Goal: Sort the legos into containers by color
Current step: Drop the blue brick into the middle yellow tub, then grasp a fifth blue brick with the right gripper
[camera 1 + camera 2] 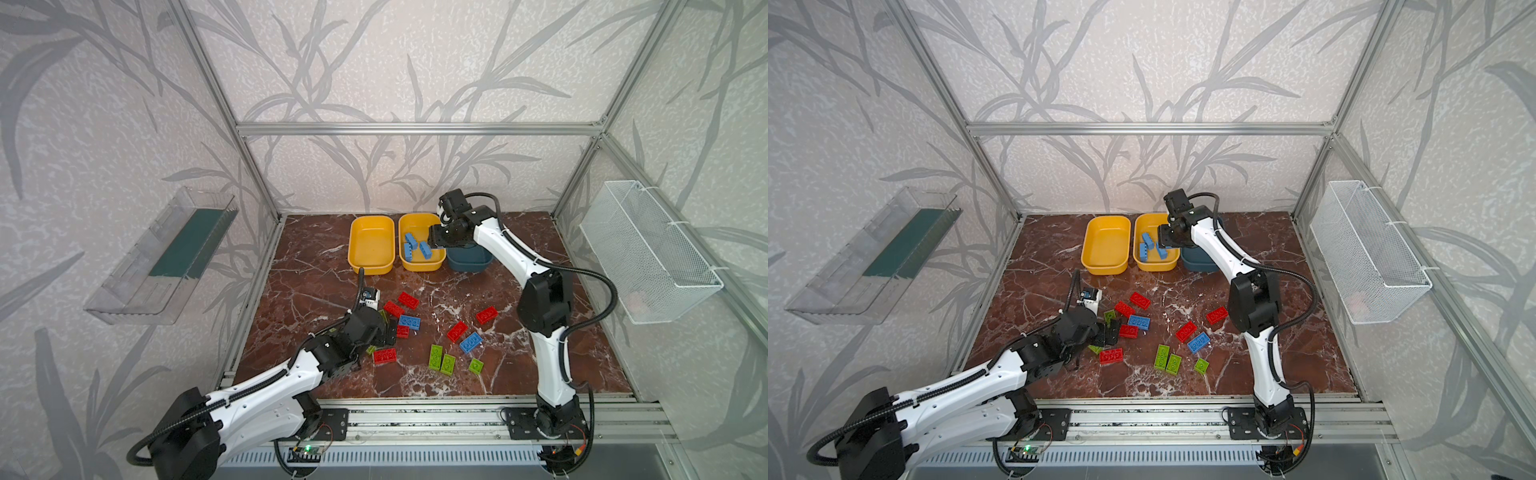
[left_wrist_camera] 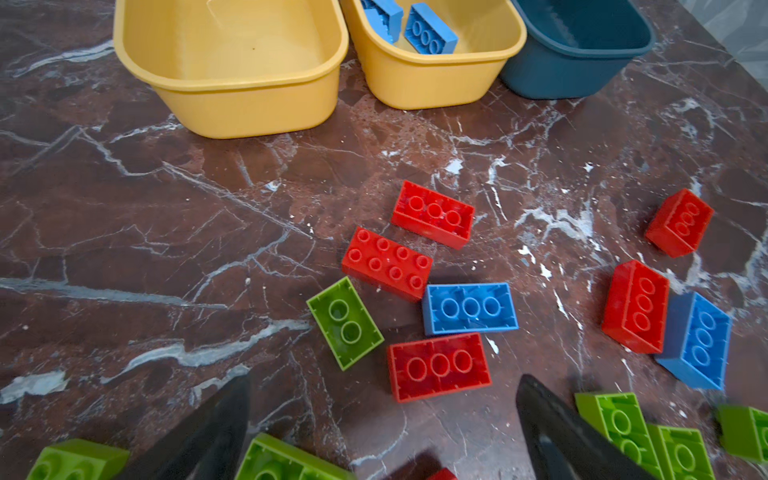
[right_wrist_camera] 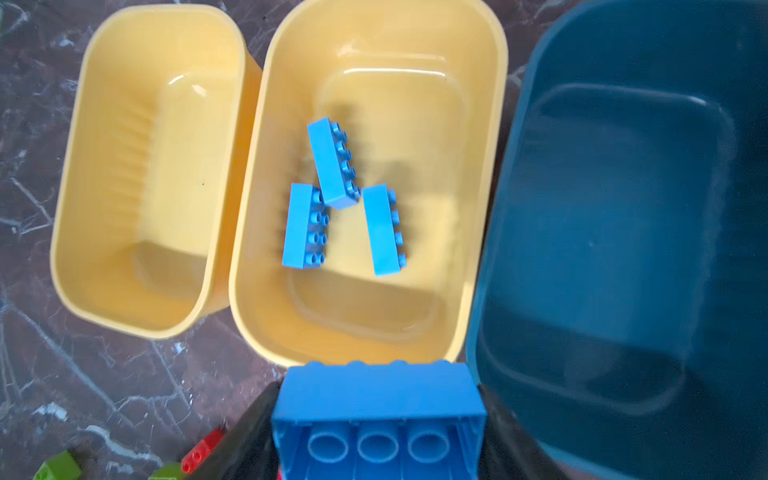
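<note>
Three containers stand in a row at the back: an empty yellow tub (image 1: 371,245), a yellow tub (image 1: 432,262) with three blue legos (image 3: 303,226) inside, and a dark blue tub (image 1: 468,258). My right gripper (image 3: 378,419) hangs over the middle tub's near rim, shut on a blue lego (image 3: 376,399). Loose red (image 1: 408,300), blue (image 1: 471,342) and green legos (image 1: 435,356) are scattered on the marble table. My left gripper (image 2: 384,399) hovers above them, open, with a red lego (image 2: 438,365) just beyond its fingertips and a green one (image 2: 345,322) beside it.
A clear plastic tray (image 1: 166,257) hangs on the left wall and a white wire mesh basket (image 1: 648,253) on the right wall. Aluminium frame posts border the table (image 1: 316,291). A metal rail (image 1: 415,419) with both arm bases runs along the front.
</note>
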Tool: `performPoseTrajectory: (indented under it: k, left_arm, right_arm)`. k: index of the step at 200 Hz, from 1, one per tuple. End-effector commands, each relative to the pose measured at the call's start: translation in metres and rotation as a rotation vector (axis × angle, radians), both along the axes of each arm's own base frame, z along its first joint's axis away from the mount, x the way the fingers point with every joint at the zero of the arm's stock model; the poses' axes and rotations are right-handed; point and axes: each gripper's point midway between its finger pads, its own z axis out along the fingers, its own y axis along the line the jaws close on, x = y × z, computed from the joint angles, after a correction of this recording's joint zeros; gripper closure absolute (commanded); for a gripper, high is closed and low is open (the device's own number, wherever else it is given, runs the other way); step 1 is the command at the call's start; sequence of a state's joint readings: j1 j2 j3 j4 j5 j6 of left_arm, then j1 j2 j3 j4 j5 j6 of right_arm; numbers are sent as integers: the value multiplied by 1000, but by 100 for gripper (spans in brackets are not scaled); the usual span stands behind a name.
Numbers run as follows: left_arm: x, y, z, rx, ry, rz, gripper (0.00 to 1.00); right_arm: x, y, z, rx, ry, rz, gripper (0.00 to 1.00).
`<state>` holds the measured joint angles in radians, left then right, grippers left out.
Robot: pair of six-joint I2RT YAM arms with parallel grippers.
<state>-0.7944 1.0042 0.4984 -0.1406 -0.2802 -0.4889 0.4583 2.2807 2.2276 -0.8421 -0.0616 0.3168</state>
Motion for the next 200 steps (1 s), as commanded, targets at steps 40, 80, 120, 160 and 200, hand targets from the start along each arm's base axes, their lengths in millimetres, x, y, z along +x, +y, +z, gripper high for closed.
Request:
performPoseTrajectory:
  k: [40, 80, 120, 160, 200]
  left_arm:
    - [22, 8, 21, 27, -46, 76, 1]
    - [22, 1, 23, 12, -24, 47, 1]
    - [14, -2, 32, -66, -30, 30, 1]
    - [-10, -15, 43, -179, -20, -91, 1]
    - [-40, -27, 44, -244, -5, -184, 1]
  right_arm:
    - [49, 28, -25, 25, -34, 61, 34]
    - [44, 37, -7, 69, -75, 113, 10]
    - [10, 29, 46, 30, -120, 153, 8]
    - [-48, 6, 44, -55, -37, 149, 8]
    - [-134, -34, -1, -52, 34, 104, 10]
